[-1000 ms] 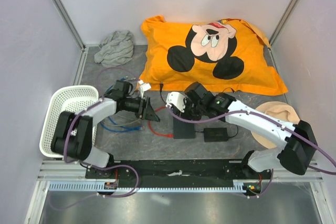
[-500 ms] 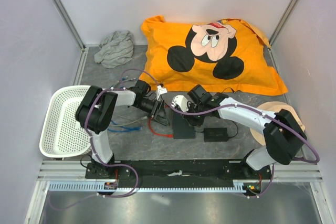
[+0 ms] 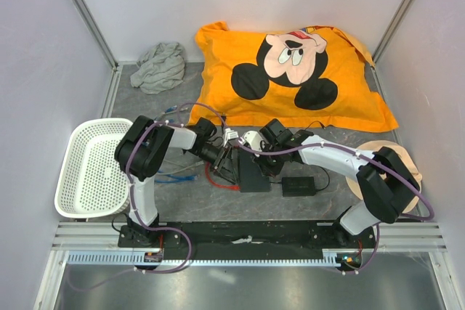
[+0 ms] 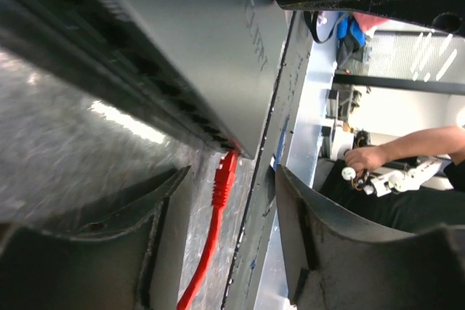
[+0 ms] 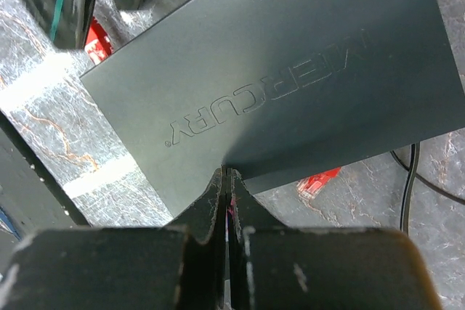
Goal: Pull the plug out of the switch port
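The switch is a flat black box on the grey table between the two arms. In the left wrist view it fills the top, and a red plug sits in a port at its near corner, its red cable trailing away. My left gripper is open, its fingertips on either side of the plug and cable without touching them. My right gripper is shut and empty, its tips on the switch's top near the lettering. It is just right of the left gripper in the top view.
A black power brick lies right of the switch. A second red plug lies loose beside the switch. Blue cable and a white basket are at the left. An orange pillow and a grey cloth lie behind.
My left gripper has moved a little right to the switch's left edge and now straddles the red plug. My right gripper has come down onto the switch.
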Available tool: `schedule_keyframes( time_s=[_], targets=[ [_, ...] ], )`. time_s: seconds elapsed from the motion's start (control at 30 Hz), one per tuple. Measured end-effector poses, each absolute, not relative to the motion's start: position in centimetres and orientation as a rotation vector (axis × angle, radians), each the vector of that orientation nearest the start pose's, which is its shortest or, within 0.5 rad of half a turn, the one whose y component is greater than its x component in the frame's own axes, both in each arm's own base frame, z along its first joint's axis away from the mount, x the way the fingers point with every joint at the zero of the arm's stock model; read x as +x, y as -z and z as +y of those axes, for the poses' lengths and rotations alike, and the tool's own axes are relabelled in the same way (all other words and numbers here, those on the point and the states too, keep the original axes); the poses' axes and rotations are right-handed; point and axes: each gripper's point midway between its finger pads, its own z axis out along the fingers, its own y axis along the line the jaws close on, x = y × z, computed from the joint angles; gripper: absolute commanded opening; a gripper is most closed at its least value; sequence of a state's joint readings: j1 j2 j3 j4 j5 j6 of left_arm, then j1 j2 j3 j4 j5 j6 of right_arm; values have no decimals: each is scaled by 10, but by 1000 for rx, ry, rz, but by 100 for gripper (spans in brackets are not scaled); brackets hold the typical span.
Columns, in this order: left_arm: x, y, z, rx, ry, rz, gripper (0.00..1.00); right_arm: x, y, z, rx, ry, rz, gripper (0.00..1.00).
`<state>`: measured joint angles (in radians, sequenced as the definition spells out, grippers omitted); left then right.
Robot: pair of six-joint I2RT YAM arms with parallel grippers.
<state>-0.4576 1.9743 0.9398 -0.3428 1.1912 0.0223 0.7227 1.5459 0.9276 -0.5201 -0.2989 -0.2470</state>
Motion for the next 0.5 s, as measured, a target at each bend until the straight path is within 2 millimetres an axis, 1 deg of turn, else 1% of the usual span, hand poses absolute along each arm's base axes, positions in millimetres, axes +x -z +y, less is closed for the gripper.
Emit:
schedule_keyframes(
  time_s=[0.2, 0.33, 0.5],
  targets=[
    [174, -27, -277, 822, 1865, 2559, 50, 208, -45, 240, -1333, -550, 2395, 0],
    [173, -27, -277, 822, 1870, 2559, 48, 209, -44, 241, -1320, -553, 2402, 0],
    [166, -26, -276, 814, 1884, 2576, 45, 209, -44, 242, -1313, -555, 2403, 0]
  ],
)
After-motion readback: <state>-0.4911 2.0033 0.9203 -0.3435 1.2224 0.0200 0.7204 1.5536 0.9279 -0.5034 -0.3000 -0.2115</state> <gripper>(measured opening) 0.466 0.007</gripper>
